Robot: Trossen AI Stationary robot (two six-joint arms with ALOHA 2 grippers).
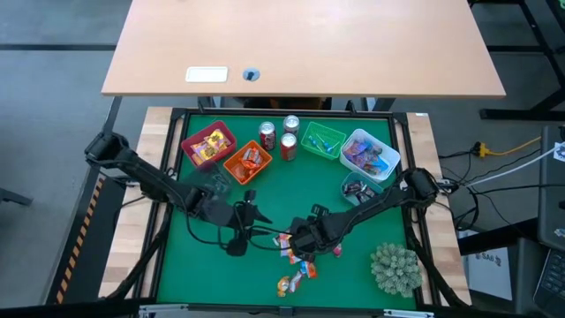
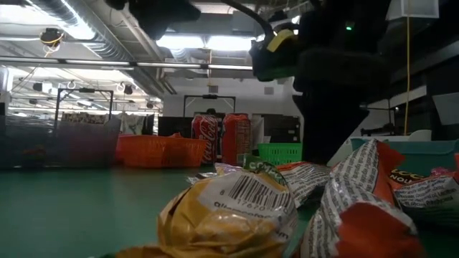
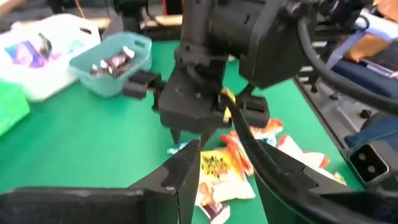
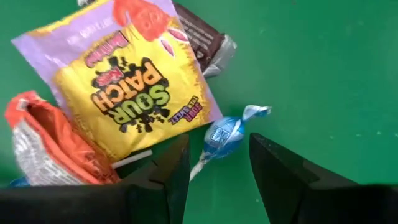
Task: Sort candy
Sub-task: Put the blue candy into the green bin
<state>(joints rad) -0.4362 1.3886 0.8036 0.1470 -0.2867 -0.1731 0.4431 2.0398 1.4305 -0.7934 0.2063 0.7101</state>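
Observation:
Loose candy (image 1: 297, 263) lies in a pile on the green mat near the table's near edge. In the right wrist view I see a yellow Sour Patch packet (image 4: 127, 93), an orange wrapper (image 4: 43, 140), a dark wrapper (image 4: 202, 40) and a blue lollipop (image 4: 224, 137) with a thin stick. My right gripper (image 4: 217, 171) (image 1: 296, 240) hangs open just above the mat, one finger on either side of the lollipop, apart from it. My left gripper (image 3: 227, 168) (image 1: 258, 228) is open close to the left of the pile, pointing at the right gripper (image 3: 193, 106).
Bins stand along the far side: red (image 1: 208, 146), orange (image 1: 247, 162), green (image 1: 322, 140), white (image 1: 371, 152) and teal (image 1: 360, 187). Red soda cans (image 1: 288, 146) stand between them. A spiky plant ball (image 1: 395, 268) sits at the near right. Bare mat lies at the near left.

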